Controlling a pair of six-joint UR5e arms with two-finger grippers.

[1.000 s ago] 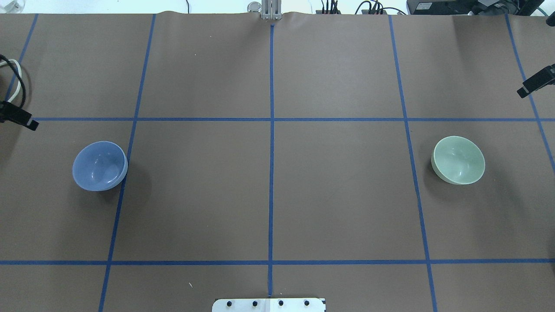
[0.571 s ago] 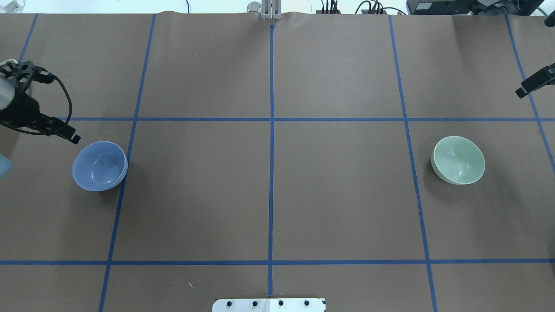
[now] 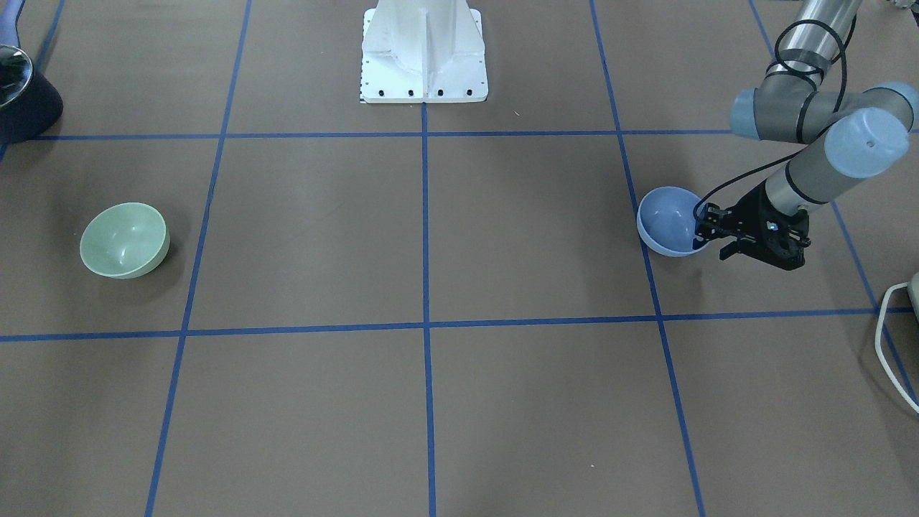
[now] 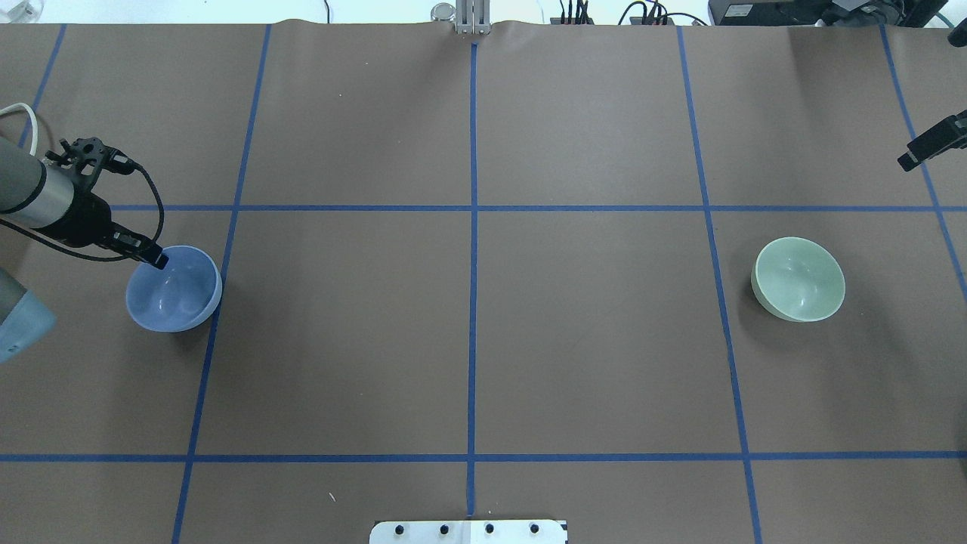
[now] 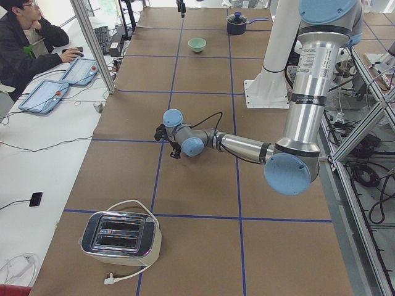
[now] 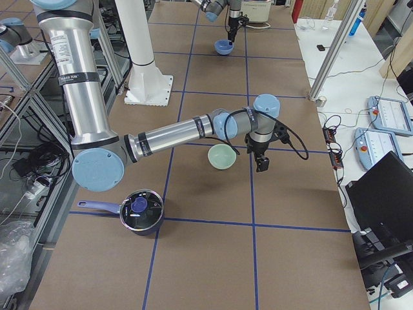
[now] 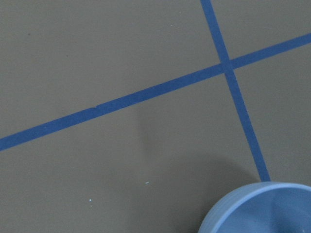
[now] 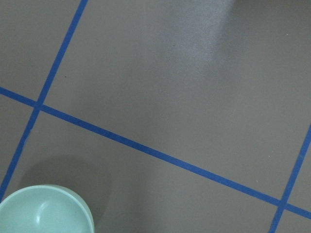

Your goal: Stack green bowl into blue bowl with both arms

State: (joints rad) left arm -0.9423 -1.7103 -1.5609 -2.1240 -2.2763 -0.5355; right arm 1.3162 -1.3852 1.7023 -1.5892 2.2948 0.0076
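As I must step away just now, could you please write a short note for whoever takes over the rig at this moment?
Left gripper: fingers look open, straddling the rim of the small round periwinkle-blue bowl on the robot's left; no grasp yet.
Right gripper: open, holding nothing, apart from the small round mint-green bowl, which sits upright on the robot's right.
Done: nothing stacked.
Left: grasp the bowls, bring them together, nest green into blue.

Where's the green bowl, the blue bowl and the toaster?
green bowl [image 4: 798,279], overhead view, on its inside bottom.
blue bowl [image 4: 177,293], overhead view, on its inside bottom.
toaster [image 5: 118,232], left side view, on its shiny top.
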